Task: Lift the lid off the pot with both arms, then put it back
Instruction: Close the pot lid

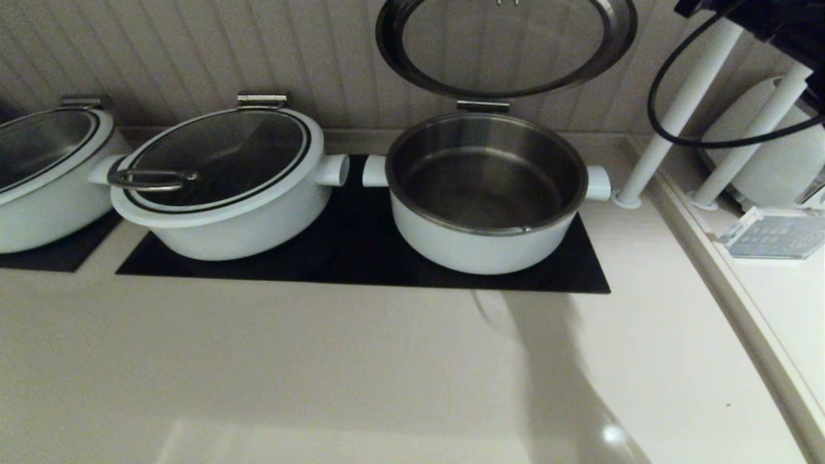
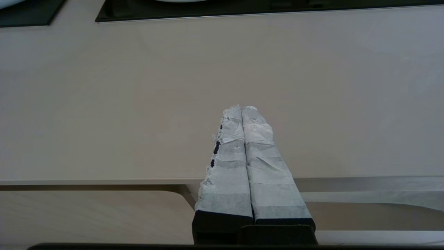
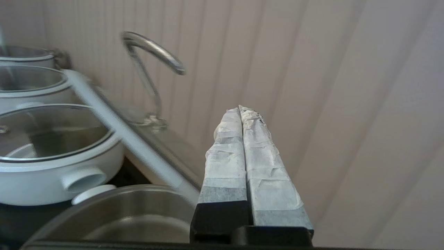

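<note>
Head view: the pot point(image 1: 485, 193) is seen on the black mat point(image 1: 361, 258) with its steel liner bare, nothing inside. The lid point(image 1: 506, 45) is swung up on its hinge point(image 1: 483, 106) and stands against the back wall, so the lifting step is judged done and the putting back is judged to be in hand. A second pot point(image 1: 225, 187) with a closed loop-handled lid sits beside it; a third pot point(image 1: 45, 174) is cut by the frame edge. Only part of the right arm point(image 1: 767, 26) with its cable is seen at the top corner; neither end effector is seen here.

Left wrist view: the left end effector point(image 2: 241, 108) is seen with its taped fingers point(image 2: 225, 166) pressed together, nothing held. Bare worktop point(image 2: 104, 104) lies beneath and ahead of it; the mat edge lies well beyond the tips. It is judged parked, well away from the lid.

Right wrist view: the right end effector point(image 3: 240, 108) is also closed tight, nothing gripped. The raised lid's white rim point(image 3: 128, 135) and steel handle point(image 3: 152, 52) lie just to one side of the fingers, apart from them. The open pot liner point(image 3: 131, 218) lies below; the closed pots lie beyond. Next move is judged to call for the rim being pushed forward and eased down onto the pot.
</note>
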`<state>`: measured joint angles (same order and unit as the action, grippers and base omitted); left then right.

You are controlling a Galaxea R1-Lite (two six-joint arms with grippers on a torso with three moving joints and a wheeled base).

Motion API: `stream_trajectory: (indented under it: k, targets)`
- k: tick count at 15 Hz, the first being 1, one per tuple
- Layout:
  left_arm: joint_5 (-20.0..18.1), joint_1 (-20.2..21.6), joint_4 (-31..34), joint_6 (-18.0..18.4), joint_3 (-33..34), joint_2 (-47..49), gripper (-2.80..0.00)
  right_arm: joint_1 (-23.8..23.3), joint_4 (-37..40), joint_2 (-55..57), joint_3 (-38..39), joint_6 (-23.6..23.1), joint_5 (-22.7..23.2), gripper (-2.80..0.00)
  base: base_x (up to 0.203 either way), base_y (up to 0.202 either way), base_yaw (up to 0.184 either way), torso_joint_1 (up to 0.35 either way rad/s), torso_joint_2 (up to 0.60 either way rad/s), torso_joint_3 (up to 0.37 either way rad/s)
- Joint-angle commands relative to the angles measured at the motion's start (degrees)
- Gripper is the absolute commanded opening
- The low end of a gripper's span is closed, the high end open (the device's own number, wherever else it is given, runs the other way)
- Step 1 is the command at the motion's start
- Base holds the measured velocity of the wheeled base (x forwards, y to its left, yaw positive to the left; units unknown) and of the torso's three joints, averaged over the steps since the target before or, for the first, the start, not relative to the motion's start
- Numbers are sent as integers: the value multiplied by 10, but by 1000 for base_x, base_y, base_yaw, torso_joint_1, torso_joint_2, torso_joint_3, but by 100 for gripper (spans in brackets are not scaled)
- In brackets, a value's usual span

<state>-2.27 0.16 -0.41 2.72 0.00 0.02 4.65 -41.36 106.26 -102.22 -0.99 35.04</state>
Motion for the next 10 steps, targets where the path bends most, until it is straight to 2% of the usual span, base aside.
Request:
stream_trajectory:
  k: [1, 10]
  targets:
    - [0, 0, 0, 0, 0, 0, -280, -5, -3, 23, -18, -1, 2, -280, 0, 0, 0, 0, 0, 0]
    - [0, 0, 0, 0, 0, 0, -280, -11, -3, 78, -91, -2, 6, -280, 0, 0, 0, 0, 0, 0]
